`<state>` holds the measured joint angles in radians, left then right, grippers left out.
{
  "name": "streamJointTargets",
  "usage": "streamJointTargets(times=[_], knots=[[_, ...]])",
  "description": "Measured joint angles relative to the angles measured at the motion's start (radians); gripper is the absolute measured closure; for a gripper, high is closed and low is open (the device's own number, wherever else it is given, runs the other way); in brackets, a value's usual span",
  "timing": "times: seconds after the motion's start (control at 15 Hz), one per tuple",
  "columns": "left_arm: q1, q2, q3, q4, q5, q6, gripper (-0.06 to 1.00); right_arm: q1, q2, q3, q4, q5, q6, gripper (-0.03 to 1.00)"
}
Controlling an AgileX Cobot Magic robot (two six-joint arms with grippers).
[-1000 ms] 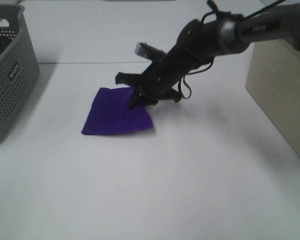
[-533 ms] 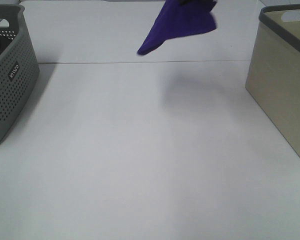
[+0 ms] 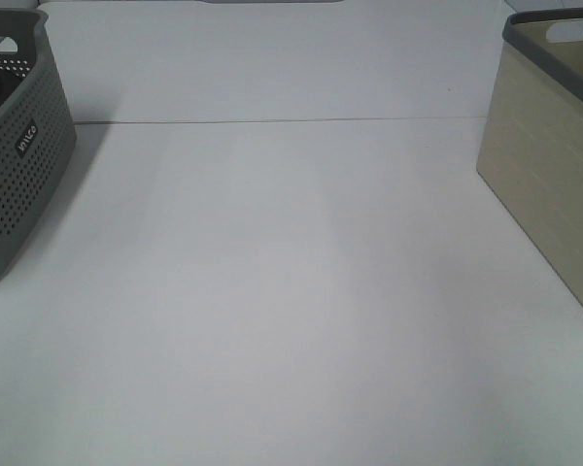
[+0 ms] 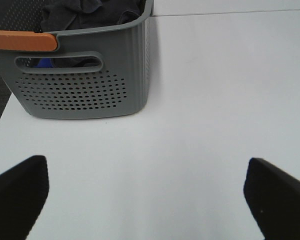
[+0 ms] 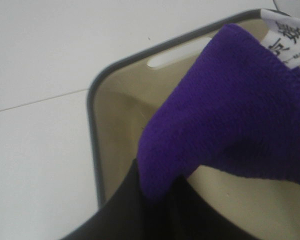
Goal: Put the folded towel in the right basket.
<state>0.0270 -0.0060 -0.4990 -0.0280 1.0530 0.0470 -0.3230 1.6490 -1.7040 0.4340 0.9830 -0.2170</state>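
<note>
Two baskets bracket one white bench (image 3: 291,291), which fills nearly the whole high view. Its broad middle lies open from the near edge back to one thin seam line (image 3: 272,121) running across the far side, so the widest free room is between the baskets.

One grey perforated basket (image 3: 19,165) stands at the left edge of that view, cut off by the frame. The left wrist view shows dark clothes (image 4: 85,12) heaped inside it and one orange bar (image 4: 20,41) along its rim. One beige basket (image 3: 549,184) with a dark grey rim stands at the right edge, also cut off, well apart from the grey one.

One purple folded towel (image 5: 225,115) hangs over the beige basket's open mouth in the right wrist view, near a rounded corner of the rim and above the basket's pale inner wall. One white label (image 5: 287,37) with printed characters shows at the towel's far corner. The right gripper (image 5: 157,200) has its dark fingers (image 5: 125,212) pinched on the towel's lower fold.

The left gripper (image 4: 150,195) hovers over bare bench near the grey basket, its two fingers spread wide with only bench surface between them.
</note>
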Motion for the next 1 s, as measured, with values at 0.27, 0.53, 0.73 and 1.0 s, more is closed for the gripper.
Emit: streamJointTargets(times=[0.27, 0.53, 0.73, 1.0], knots=[[0.0, 0.0, 0.0, 0.0, 0.0, 0.0, -0.05, -0.027, 0.125, 0.0, -0.048, 0.038, 0.055, 0.59], [0.0, 0.0, 0.0, 0.0, 0.0, 0.0, -0.05, -0.027, 0.18, 0.0, -0.1, 0.047, 0.067, 0.03], [0.0, 0.0, 0.0, 0.0, 0.0, 0.0, -0.05, -0.015, 0.176, -0.01, -0.064, 0.05, -0.014, 0.01], [0.0, 0.0, 0.0, 0.0, 0.0, 0.0, -0.05, 0.2, 0.176, -0.093, -0.195, 0.066, 0.039, 0.01]])
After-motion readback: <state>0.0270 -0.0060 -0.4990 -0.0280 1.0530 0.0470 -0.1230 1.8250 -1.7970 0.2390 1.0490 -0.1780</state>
